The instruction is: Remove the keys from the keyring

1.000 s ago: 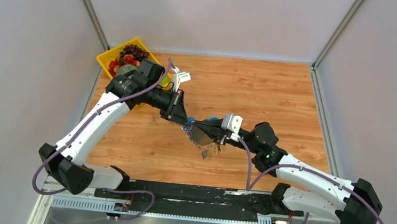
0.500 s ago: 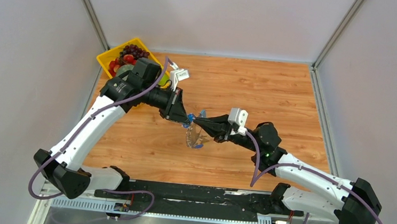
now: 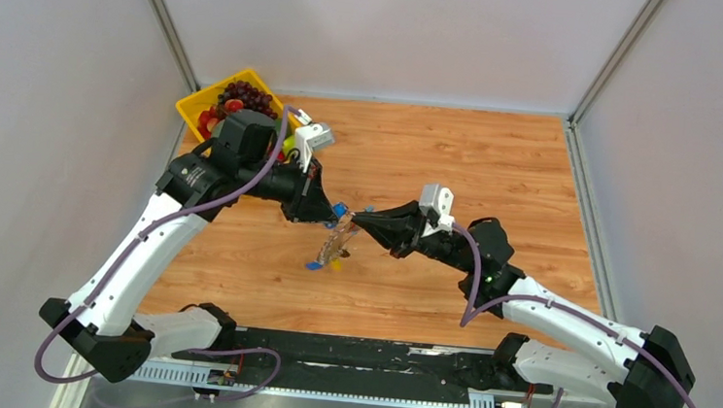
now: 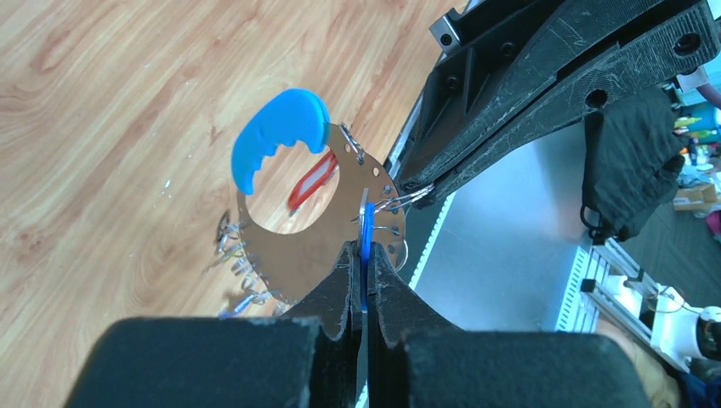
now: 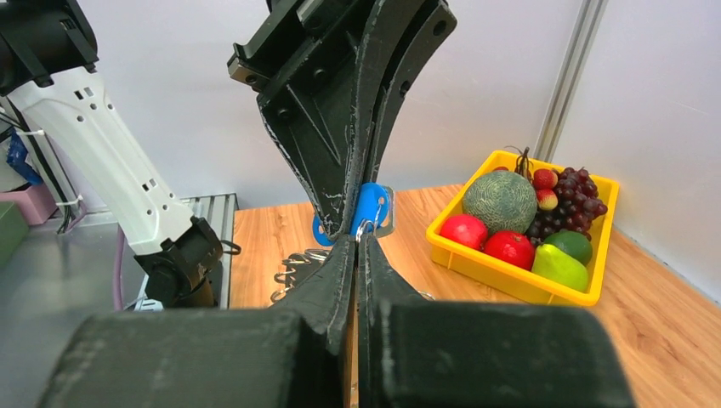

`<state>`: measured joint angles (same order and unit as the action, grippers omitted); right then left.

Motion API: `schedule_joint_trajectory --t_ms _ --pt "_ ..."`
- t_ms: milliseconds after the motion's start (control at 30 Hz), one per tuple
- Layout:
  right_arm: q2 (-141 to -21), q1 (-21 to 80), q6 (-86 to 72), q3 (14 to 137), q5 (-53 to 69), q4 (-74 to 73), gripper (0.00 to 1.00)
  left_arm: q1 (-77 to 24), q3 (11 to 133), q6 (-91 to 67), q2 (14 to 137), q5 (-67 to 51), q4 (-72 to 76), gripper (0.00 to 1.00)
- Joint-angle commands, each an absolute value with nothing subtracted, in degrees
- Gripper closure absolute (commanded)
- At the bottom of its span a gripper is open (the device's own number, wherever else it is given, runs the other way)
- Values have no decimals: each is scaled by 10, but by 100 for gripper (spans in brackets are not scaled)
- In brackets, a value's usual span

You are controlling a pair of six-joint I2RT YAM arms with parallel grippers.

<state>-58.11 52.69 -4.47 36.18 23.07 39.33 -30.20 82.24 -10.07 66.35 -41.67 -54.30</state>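
The keyring (image 4: 293, 246) is a flat grey metal crescent with a bright blue band (image 4: 281, 136), held in the air between both grippers. Several tiny silver keys (image 4: 238, 263) hang from its lower edge, and a red tag (image 4: 313, 178) shows through the hole. My left gripper (image 4: 364, 255) is shut on a thin blue key tag (image 4: 366, 225), seen edge-on. My right gripper (image 5: 357, 238) is shut on a small wire ring (image 4: 406, 195) at the crescent's edge. In the top view the left gripper (image 3: 331, 211) and the right gripper (image 3: 356, 220) meet tip to tip, and the keyring (image 3: 333, 241) dangles below them.
A yellow tray (image 3: 193, 105) of fruit stands at the table's back left, close behind the left arm; it also shows in the right wrist view (image 5: 519, 285). The wooden table (image 3: 497, 166) lies under the keyring. Grey walls close in both sides.
Both grippers keep their hold. The left arm has drawn back to the left and the right arm has stayed almost in place. The keyring has swung and now hangs down to the left.
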Motion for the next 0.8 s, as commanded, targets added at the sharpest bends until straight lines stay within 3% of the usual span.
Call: schedule_joint_trajectory --t_ms 0,767 --pt "-573 526 -53 394 243 368 100 -290 855 -75 643 -357 -510 100" --pt "-710 532 -29 488 203 241 100 -351 893 -42 675 -341 -515 100"
